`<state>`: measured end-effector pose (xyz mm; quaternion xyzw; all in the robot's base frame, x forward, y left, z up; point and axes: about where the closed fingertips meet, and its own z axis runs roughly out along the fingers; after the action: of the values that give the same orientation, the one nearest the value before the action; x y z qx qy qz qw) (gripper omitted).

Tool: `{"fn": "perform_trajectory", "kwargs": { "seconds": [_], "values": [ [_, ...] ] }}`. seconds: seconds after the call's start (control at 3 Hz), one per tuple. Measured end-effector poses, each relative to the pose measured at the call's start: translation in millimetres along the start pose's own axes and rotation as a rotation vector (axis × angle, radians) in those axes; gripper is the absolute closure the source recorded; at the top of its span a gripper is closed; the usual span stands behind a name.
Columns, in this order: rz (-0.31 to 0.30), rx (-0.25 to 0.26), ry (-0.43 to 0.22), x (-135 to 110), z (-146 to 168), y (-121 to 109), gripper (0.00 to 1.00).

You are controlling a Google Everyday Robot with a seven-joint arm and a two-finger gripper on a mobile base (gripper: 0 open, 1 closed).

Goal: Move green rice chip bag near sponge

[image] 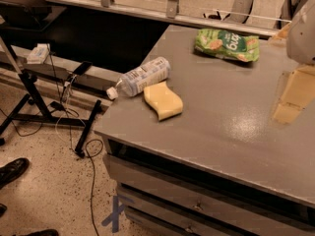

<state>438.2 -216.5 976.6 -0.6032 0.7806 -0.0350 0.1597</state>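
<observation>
Upper right of the tabletop: green rice chip bag (pixel 227 44) lying flat, well apart from the sponge (pixel 163 100).
Gripper (pixel 290 100) is at the right edge of the frame, over the grey table (pixel 221 132), below and right of the bag and not touching it. It is partly cut off by the frame edge, and open. Bag: crinkly bright green, white lettering (can't read it), pale round chips printed at both ends. Sponge: pale yellow, wavy sides, centre-left of frame, just beside a clear plastic bottle (pixel 141 76) on its side, cap end poking past the table's left edge. Can't tell whether sponge and bottle touch.
</observation>
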Motion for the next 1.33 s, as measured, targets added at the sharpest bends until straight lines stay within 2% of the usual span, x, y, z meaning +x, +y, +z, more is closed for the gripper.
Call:
{"fn": "perform_trajectory", "kwargs": {
  "seconds": [0.33,0.67,1.0,1.33],
  "values": [
    [0.007,0.012,-0.013,-0.8,2.8,-3.1,0.0],
    [0.04,0.025,-0.065,5.9,35.6,-27.3,0.0],
    [0.111,0.095,-0.159,13.2,77.6,-85.8,0.0],
    [0.189,0.186,-0.277,17.3,108.4,-152.7,0.0]
  ]
}}
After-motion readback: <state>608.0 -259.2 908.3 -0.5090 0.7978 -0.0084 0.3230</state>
